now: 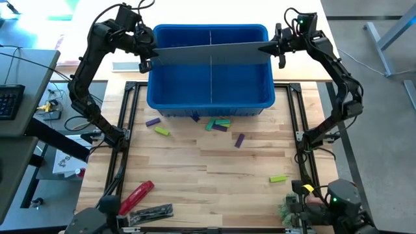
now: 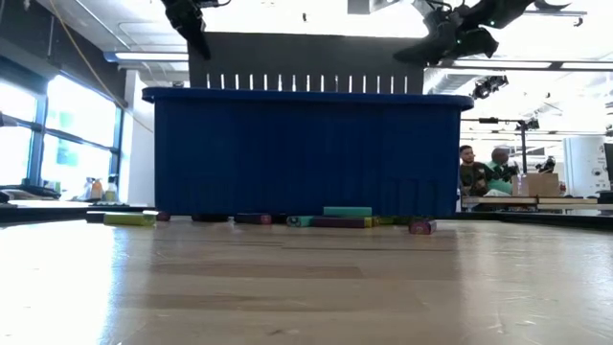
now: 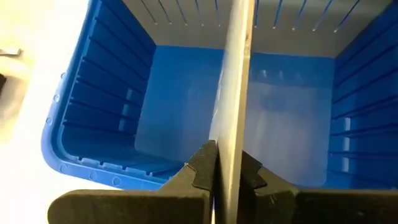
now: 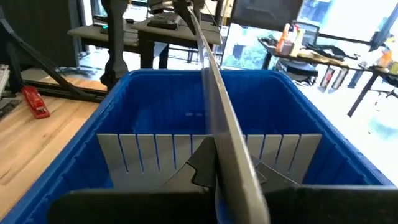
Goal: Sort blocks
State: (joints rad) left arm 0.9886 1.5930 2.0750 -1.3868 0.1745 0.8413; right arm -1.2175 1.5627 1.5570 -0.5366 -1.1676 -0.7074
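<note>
Writing: no brand, label or lettering can be made out on any item.
Left gripper [image 1: 147, 54]: raised over the left rim of the bin, fingers [image 3: 200, 167] clamped shut on the left end of the divider panel.
Right gripper [image 1: 276, 48]: raised over the right rim, closed on the panel's right end; fingers [image 4: 200, 163] are seen pressed against both faces.
Arm pose: both dark arms are bent at the elbow, rising from bases at the table's left and right sides and reaching toward the far end.
Divider panel [image 1: 211, 52]: thin, flat, grey sheet held on edge across the bin, lying lengthwise left to right, above the rim in the low view.
Bin [image 1: 156, 97]: blue plastic tub, rectangular, ribbed inner walls, a slotted grey strip across the middle; set at the far end of the table.
Blocks [image 1: 218, 123]: small rectangular bars in purple, lime and teal, scattered on the table just near of the bin; one lime bar lies apart toward the near right.
Bin contents: probably no blocks inside, though the floor is only partly seen.
Table [image 1: 214, 169]: pale wooden planks, smooth.
Red tool [image 1: 136, 195]: cylindrical, lying near left.
</note>
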